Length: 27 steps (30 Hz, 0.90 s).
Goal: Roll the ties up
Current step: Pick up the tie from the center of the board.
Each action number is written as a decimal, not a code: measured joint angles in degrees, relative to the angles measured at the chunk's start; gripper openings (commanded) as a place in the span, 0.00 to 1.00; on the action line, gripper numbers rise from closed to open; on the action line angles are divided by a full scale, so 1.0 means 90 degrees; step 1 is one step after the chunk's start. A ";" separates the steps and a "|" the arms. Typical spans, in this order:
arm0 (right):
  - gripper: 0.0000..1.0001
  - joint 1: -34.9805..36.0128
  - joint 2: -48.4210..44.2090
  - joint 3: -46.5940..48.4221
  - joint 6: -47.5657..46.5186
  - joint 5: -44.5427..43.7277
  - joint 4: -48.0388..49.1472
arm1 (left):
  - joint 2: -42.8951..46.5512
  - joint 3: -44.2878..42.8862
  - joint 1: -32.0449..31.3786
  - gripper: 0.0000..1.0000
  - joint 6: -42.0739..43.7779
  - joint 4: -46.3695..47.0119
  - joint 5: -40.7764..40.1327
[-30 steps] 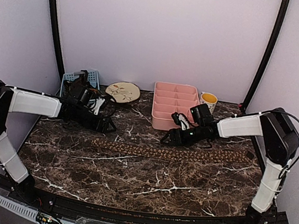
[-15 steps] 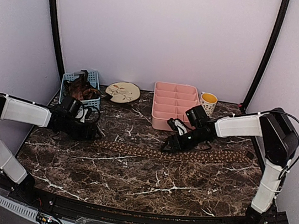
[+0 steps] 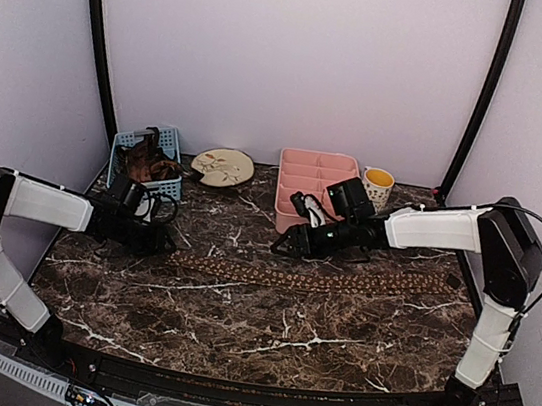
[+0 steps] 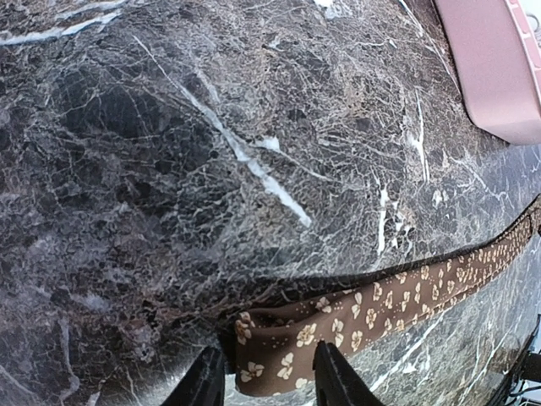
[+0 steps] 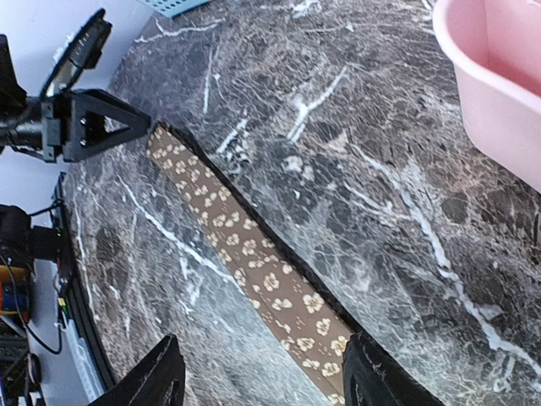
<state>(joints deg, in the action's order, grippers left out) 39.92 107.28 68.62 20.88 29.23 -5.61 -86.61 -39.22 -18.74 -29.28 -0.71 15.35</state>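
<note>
One tie (image 3: pixel 311 277), dark brown with tan flowers, lies stretched left to right across the marble table (image 3: pixel 234 319). My left gripper (image 3: pixel 167 241) is down at its left end. In the left wrist view the tie's end (image 4: pixel 279 355) is curled up between the narrowed jaws of the left gripper (image 4: pixel 266 381). My right gripper (image 3: pixel 283 245) hovers open just behind the tie's middle. In the right wrist view the tie (image 5: pixel 245 245) runs diagonally under the wide-apart jaws of the right gripper (image 5: pixel 266 376), close to the right finger (image 5: pixel 380 376). The left gripper (image 5: pixel 93 127) shows at the strip's far end.
A pink divided tray (image 3: pixel 316 184) stands at the back centre, close behind my right arm. A yellow-filled mug (image 3: pixel 378 185) is to its right. A patterned plate (image 3: pixel 223 166) and a blue basket (image 3: pixel 147 150) with dark items sit at the back left.
My left gripper came forward from near the basket to the tie's left end and its jaws narrowed on it. My right gripper slid left along the tie and drew slightly back.
</note>
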 measured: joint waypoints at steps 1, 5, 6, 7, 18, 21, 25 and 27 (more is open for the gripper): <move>0.62 0.0007 0.0000 0.0000 0.0080 0.0019 0.0066 | -0.0002 0.0010 0.0000 0.36 -0.0002 0.0022 0.0010; 0.61 0.0056 0.0007 0.0000 0.0333 0.0100 0.0389 | -0.0015 0.0083 0.0000 0.33 -0.0005 0.0172 0.0063; 0.61 0.0070 0.0012 0.0000 0.0389 0.0114 0.0457 | -0.0024 0.0102 0.0000 0.33 -0.0002 0.0199 0.0083; 0.60 0.0083 0.0019 0.0000 0.0442 0.0136 0.0532 | -0.0049 0.0126 0.0000 0.33 -0.0002 0.0245 0.0104; 0.58 0.0204 0.0168 -0.0007 0.0767 0.0267 0.0891 | -0.0279 0.0262 0.0000 0.25 -0.0066 0.0461 0.0197; 0.58 0.0223 0.0206 -0.0007 0.0801 0.0279 0.0916 | -0.0330 0.0262 0.0000 0.17 -0.0095 0.0525 0.0202; 0.56 0.0228 0.0211 -0.0007 0.0833 0.0287 0.0954 | -0.0338 0.0262 0.0000 0.00 -0.0100 0.0539 0.0192; 0.55 0.0231 0.0214 -0.0007 0.0855 0.0304 0.0971 | -0.0301 0.0260 0.0000 0.00 -0.0080 0.0478 0.0165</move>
<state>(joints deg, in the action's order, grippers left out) 42.00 109.21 68.55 28.58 31.97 3.14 -89.32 -36.88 -18.74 -30.00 3.60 16.84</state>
